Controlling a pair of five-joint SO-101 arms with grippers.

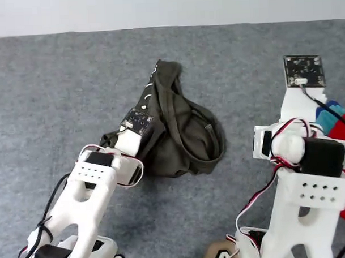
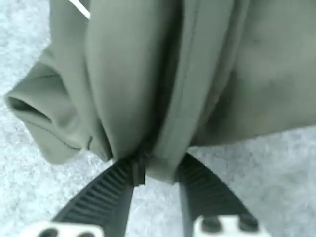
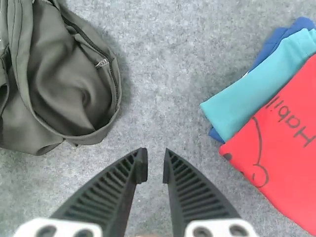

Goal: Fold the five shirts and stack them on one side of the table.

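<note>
Three folded shirts, a blue shirt (image 3: 276,39), a teal shirt (image 3: 256,94) and a red shirt (image 3: 281,168), lie stacked at the right side of the worktop (image 1: 57,82). The olive shirt (image 1: 184,128) lies crumpled at mid-worktop, bunched into loose ridges, so it is probably still to be folded. The left gripper (image 2: 153,168) pinches one of its folds between the fingers. The right gripper (image 3: 154,165) hovers over bare worktop between the olive shirt and the stack, fingers narrowly apart and empty.

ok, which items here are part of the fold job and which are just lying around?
Job: olive shirt, clamped in left gripper; folded red shirt, teal shirt, blue shirt, stacked; right gripper.
Other: grey table mat.
</note>
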